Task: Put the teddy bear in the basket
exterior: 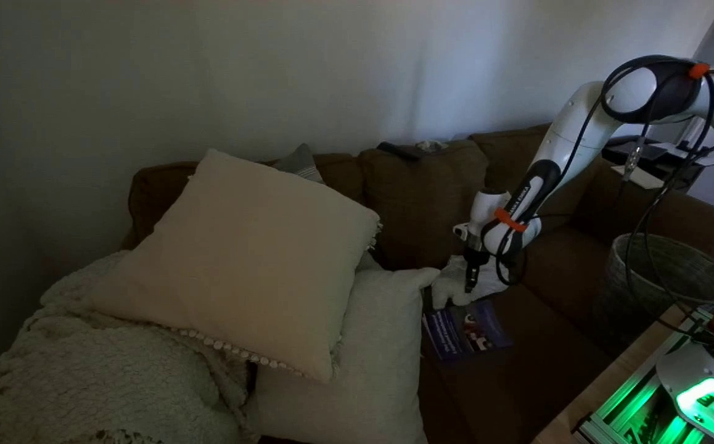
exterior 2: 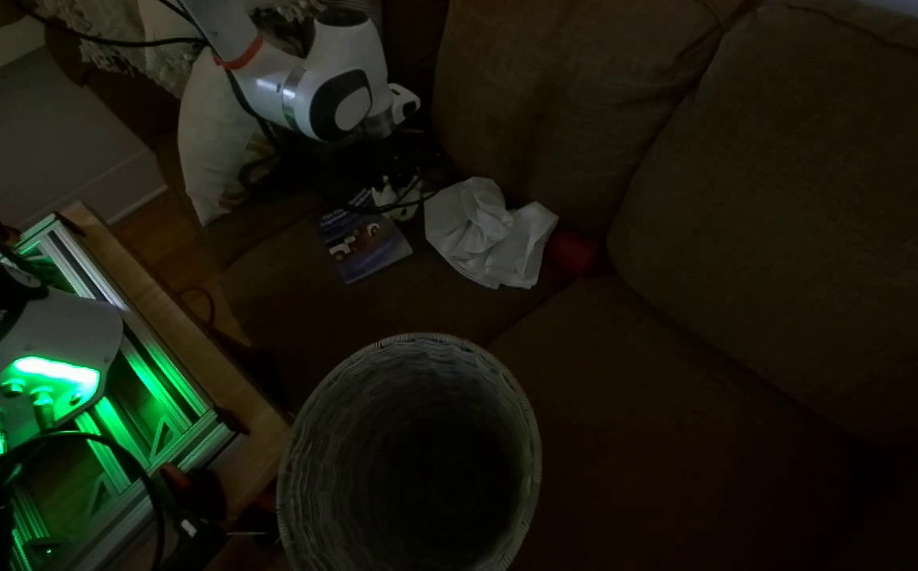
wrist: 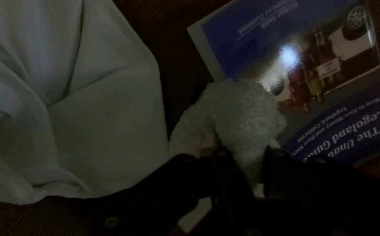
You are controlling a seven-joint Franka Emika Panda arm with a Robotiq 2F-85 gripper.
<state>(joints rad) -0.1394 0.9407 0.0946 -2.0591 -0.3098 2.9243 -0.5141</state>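
In dim light, my gripper (wrist: pixel 245 157) is pointing down over a brown sofa (exterior 2: pixel 665 396). My two dark fingers (wrist: pixel 229 177) are pinching a small, fuzzy white teddy bear (wrist: pixel 245 111), one pressing on each side of the plush, which is bulging out past the tips. The bear is sitting low at the seat; whether it is touching the fabric, I cannot tell. In the wrist view it is overlapping the edge of a blue booklet (wrist: pixel 252 46) whose cover is reading "Legoland". A crumpled white cloth (exterior 2: pixel 491 234) is lying just beside the bear, and a red object (exterior 2: pixel 574 252), too dark to identify, is showing on the cloth's other side. The round, grey-green basket (exterior 2: pixel 332 444) is standing well apart from the bear, near the wooden surface (exterior 2: pixel 257 428) that is carrying my green-lit base (exterior 2: pixel 63 325). In an exterior view, my white arm (exterior: pixel 579 129) is slanting down to the sofa, and two cream pillows (exterior: pixel 246 259) are overlapping beside a fluffy blanket (exterior: pixel 116 370).
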